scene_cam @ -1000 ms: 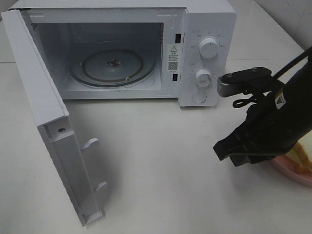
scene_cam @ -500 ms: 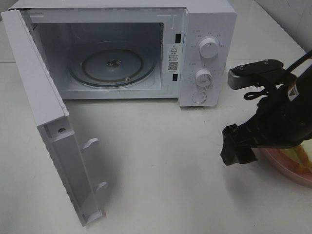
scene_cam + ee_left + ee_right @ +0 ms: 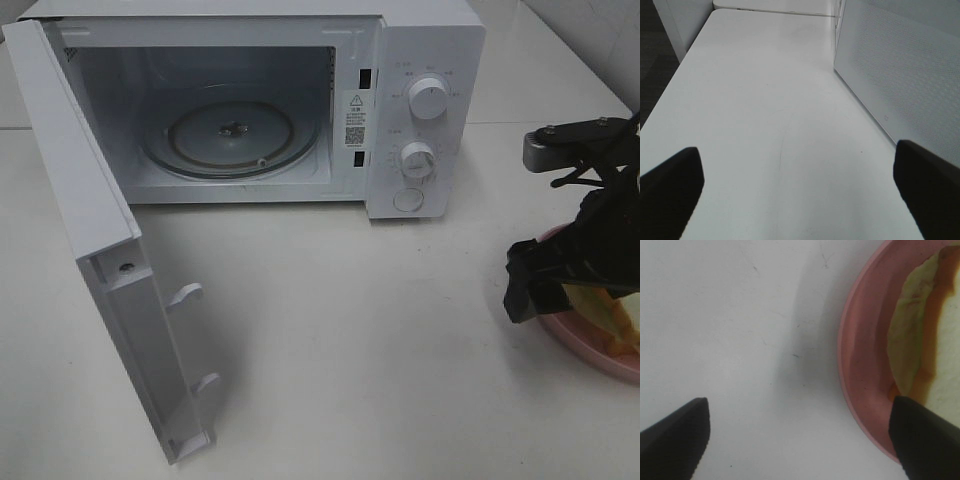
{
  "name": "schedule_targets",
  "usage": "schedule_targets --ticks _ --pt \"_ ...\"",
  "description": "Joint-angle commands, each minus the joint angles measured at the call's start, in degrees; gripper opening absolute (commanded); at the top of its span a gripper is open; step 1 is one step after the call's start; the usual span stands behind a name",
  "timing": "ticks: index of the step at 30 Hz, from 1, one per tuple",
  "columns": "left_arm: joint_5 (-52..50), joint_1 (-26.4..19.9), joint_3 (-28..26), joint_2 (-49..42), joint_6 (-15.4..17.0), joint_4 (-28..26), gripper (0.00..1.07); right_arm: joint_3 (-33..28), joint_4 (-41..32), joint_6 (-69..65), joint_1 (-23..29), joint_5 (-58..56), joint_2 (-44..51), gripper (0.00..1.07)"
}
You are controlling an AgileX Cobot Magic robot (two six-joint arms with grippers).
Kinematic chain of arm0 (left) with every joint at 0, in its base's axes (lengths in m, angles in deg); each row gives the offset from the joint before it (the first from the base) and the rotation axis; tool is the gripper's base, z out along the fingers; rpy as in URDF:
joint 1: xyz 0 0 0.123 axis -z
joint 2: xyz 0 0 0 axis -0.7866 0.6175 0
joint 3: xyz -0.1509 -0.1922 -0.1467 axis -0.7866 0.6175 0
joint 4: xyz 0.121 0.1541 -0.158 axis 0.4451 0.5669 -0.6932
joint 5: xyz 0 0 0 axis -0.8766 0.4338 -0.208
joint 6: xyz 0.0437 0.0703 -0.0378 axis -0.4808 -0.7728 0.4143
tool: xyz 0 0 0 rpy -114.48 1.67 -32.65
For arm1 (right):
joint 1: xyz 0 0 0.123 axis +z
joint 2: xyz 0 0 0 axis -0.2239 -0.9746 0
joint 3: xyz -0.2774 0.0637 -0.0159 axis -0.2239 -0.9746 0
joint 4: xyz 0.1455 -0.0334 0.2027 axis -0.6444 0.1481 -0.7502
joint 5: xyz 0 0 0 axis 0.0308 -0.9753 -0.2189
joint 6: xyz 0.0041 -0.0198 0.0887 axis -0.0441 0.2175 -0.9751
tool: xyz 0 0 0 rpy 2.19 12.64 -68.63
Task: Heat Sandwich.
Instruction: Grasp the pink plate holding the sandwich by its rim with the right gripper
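Note:
The sandwich (image 3: 920, 335), white bread with an orange crust and pale green filling, lies on a round pink plate (image 3: 860, 365) at the table's right edge. In the high view the sandwich (image 3: 600, 308) and plate (image 3: 585, 345) are partly hidden by my right arm. My right gripper (image 3: 530, 285) hangs open over the plate's left rim; in the right wrist view its fingertips (image 3: 675, 440) straddle that rim with nothing between them. The left gripper (image 3: 800, 190) is open over bare table, outside the high view.
The white microwave (image 3: 425, 60) stands at the back with its door (image 3: 110, 270) swung wide to the left and its glass turntable (image 3: 230, 135) bare. In the left wrist view a white dotted microwave panel (image 3: 900, 75) stands close beside the left gripper.
My right arm has moved right, from the table's middle-right to over the plate's left rim. The microwave and its door have not moved.

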Motion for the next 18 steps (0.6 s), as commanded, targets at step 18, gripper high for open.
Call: schedule_targets --ticks 18 --pt "-0.57 0.06 0.06 -1.09 0.00 0.00 0.98 0.06 10.37 -6.25 -0.69 9.45 -15.24 0.89"
